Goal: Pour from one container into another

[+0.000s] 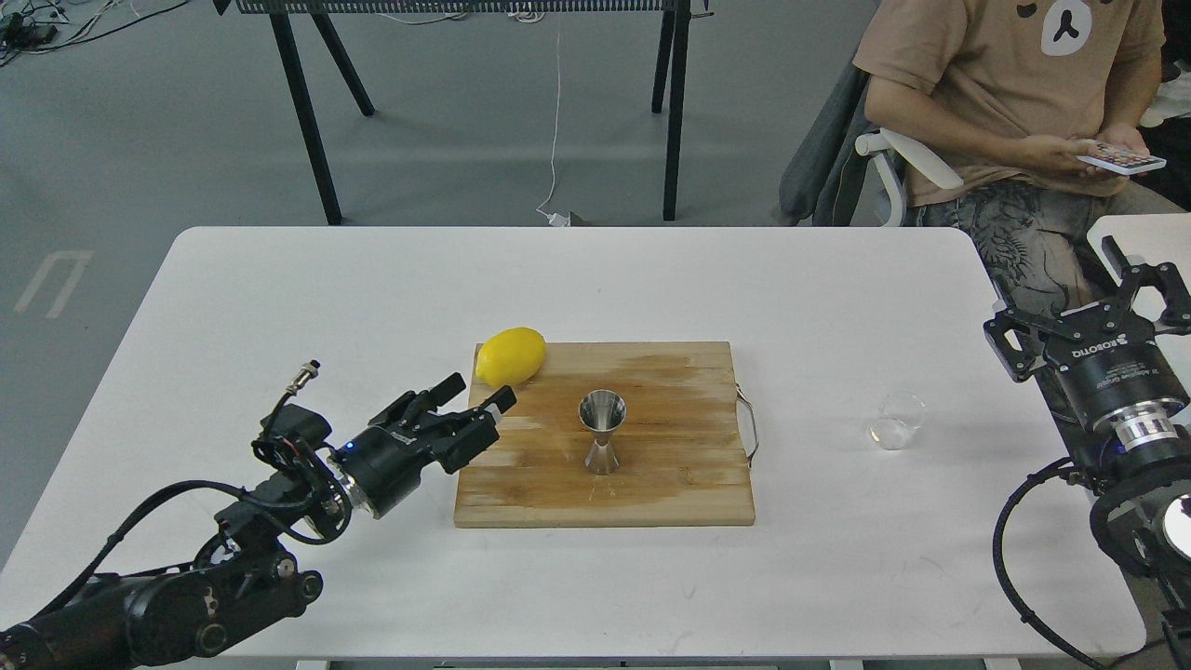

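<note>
The shiny steel jigger (602, 431) stands upright near the middle of the wooden cutting board (670, 493). My left gripper (479, 393) is open and empty. It hovers over the board's left edge, just below the lemon (510, 355) and well left of the jigger. The clear glass cup (898, 421) sits on the white table to the right of the board, with nothing touching it. My right gripper (1070, 302) is open and empty at the table's right edge, raised beyond and to the right of the cup.
The board has a metal handle (749, 426) on its right side and a wet-looking stain on top. A seated person (1005, 102) with a phone is behind the table's far right corner. Black table legs (307, 121) stand on the floor behind.
</note>
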### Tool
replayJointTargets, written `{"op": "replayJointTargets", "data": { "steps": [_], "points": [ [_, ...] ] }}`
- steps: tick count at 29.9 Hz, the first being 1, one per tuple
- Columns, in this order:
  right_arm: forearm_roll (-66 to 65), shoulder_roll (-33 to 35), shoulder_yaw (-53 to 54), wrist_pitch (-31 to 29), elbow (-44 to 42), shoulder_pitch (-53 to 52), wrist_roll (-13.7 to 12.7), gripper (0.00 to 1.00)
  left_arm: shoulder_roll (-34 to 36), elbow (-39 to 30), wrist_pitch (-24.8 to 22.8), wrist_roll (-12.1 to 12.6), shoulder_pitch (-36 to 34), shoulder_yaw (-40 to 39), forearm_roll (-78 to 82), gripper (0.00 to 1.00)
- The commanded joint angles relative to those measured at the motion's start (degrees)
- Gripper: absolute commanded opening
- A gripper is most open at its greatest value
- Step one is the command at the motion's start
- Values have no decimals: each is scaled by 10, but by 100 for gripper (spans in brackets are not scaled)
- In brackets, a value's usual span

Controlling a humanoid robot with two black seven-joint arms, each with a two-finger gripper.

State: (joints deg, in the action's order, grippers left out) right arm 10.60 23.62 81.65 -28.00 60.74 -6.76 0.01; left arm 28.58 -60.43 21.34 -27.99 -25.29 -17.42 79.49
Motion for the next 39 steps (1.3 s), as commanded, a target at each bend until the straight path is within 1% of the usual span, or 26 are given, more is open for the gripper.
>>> {"op": "replayJointTargets", "data": {
  "steps": [1,3,4,6,10,12,14,17,21,25,26,31,35,39],
  "points": [
    [5,0,-3,0,2,0,0,99,32,-9,-167,0,-1,-41,-78,98],
    [5,0,-5,0,5,1,-1,99,45,-2,-287,0,-1,-71,-113,98],
    [5,0,-6,0,6,2,-1,99,53,4,-362,0,-1,-90,-134,98],
    [7,0,-6,0,6,4,-1,99,69,27,-493,0,-2,-124,-189,98],
    [34,0,-8,0,31,12,-2,99,77,116,-493,0,-14,-183,-324,98],
    [56,0,-6,0,62,26,-2,99,75,163,-493,0,-22,-201,-398,98],
    [85,0,-4,0,104,43,-2,99,74,194,-493,0,-24,-207,-466,98],
    [133,0,2,118,163,63,-2,99,75,206,-493,0,-31,-202,-529,98],
    [195,0,22,323,234,76,-1,99,75,206,-493,0,-30,-202,-547,98],
    [213,-1,47,518,274,83,-2,99,73,206,-493,0,-25,-202,-547,99],
    [213,-1,48,554,278,83,-2,99,72,206,-493,0,-24,-202,-547,99],
    [213,0,40,560,284,80,-6,99,69,206,-493,0,-24,-202,-548,99],
    [208,1,16,560,280,76,-24,99,61,208,-493,0,-24,-201,-547,99],
    [206,2,-22,560,268,64,-25,99,60,215,-493,0,-24,-201,-547,99]
  ]
}}
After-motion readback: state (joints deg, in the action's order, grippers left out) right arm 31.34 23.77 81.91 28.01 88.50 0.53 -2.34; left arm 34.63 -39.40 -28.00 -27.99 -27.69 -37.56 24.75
